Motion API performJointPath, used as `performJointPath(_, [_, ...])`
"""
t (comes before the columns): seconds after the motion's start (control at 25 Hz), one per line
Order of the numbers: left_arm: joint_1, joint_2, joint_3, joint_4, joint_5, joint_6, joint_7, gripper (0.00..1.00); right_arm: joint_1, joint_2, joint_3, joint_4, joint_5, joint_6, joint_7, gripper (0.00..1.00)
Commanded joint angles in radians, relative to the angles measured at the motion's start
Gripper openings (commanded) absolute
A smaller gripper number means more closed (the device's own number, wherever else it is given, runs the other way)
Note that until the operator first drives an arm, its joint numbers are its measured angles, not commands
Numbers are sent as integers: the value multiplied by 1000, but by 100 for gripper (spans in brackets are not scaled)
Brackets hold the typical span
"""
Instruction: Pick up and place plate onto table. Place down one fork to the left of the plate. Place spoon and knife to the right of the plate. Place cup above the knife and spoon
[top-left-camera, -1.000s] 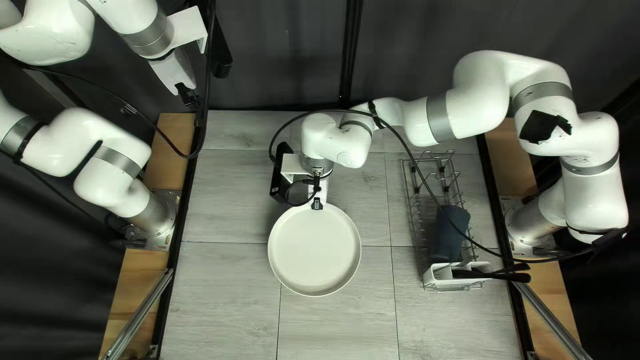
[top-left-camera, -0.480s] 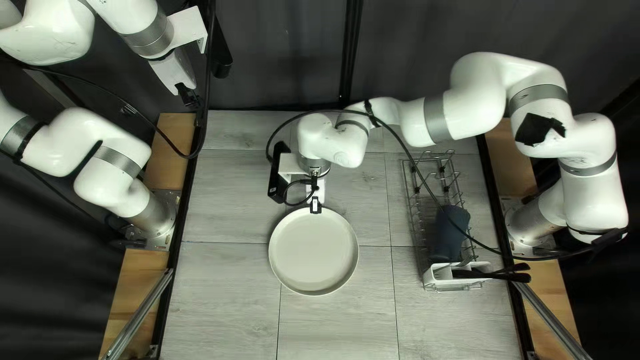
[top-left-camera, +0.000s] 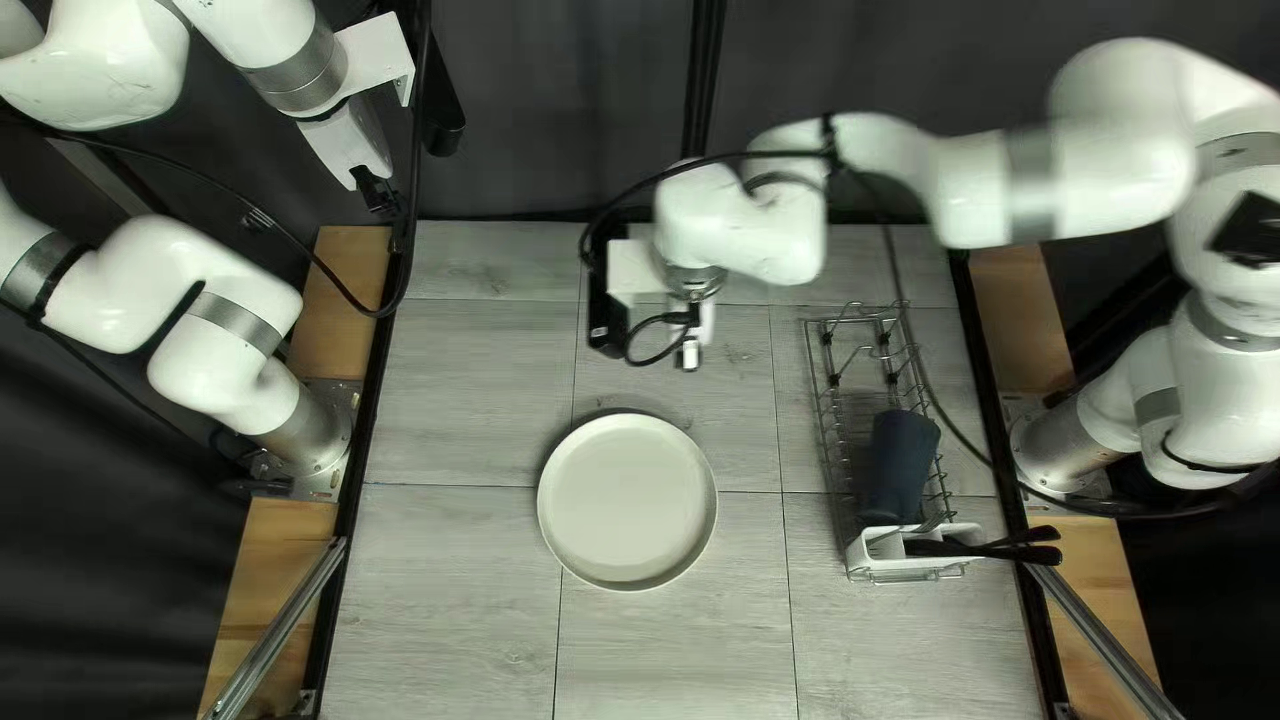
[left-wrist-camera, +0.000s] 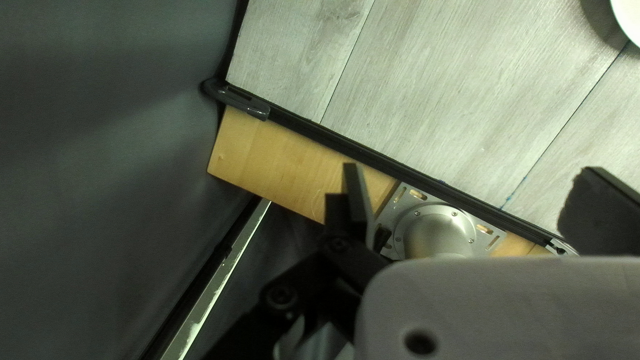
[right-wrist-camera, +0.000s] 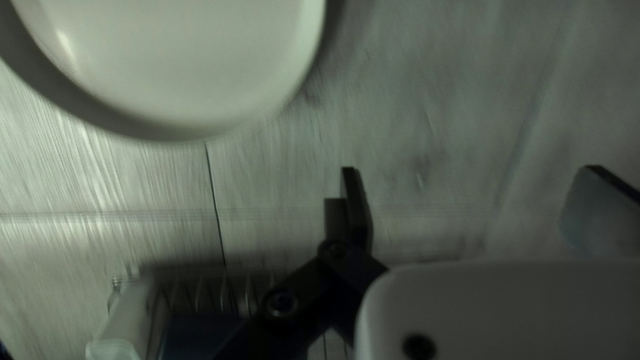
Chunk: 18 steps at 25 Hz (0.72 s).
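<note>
The right end effector [top-left-camera: 688, 360] hung off the plate's one o'clock, its fingers spread wide apart. In the right wrist view, one finger stood in sight; the other was cut off by the edge. The white plate [top-left-camera: 627, 502] lay flat on the bench [top-left-camera: 440, 600], apart from those fingers, whole in the top left view but cropped in both wrist views, with barely a sliver in the left one.

At the plate's three o'clock stood the wire rack [top-left-camera: 838, 400], a black cable [top-left-camera: 930, 400] crossing over part of it. The dark blue cup [top-left-camera: 902, 467] rested in the rack, its inside hard to make out. At the rack's six o'clock end sat the white holder [top-left-camera: 874, 550]. Black handles [top-left-camera: 1027, 552] stuck out toward three o'clock, overlapping; their other ends were hidden, so I couldn't tell fork, knife and spoon apart.

The left end effector [top-left-camera: 378, 194] hung well off at the plate's eleven o'clock, beyond the bench, its fingers parted too.
</note>
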<state>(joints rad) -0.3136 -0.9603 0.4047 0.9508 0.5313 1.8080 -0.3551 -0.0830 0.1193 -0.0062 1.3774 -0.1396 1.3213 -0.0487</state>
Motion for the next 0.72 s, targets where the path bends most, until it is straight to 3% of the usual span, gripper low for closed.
performJointPath(0.04, [0, 0, 0, 0, 0, 0, 0, 100, 53, -181, 56, -118, 0, 103, 120, 100])
performJointPath(0.36, [0, 0, 0, 0, 0, 0, 0, 100, 53, -181, 56, -118, 0, 103, 120, 100])
performJointPath(0.56, [0, 0, 0, 0, 0, 0, 0, 100, 70, -231, 77, -134, -4, 211, 125, 100])
performJointPath(0.72, [0, 0, 0, 0, 0, 0, 0, 100, 125, -332, 156, -224, 47, 308, 284, 100])
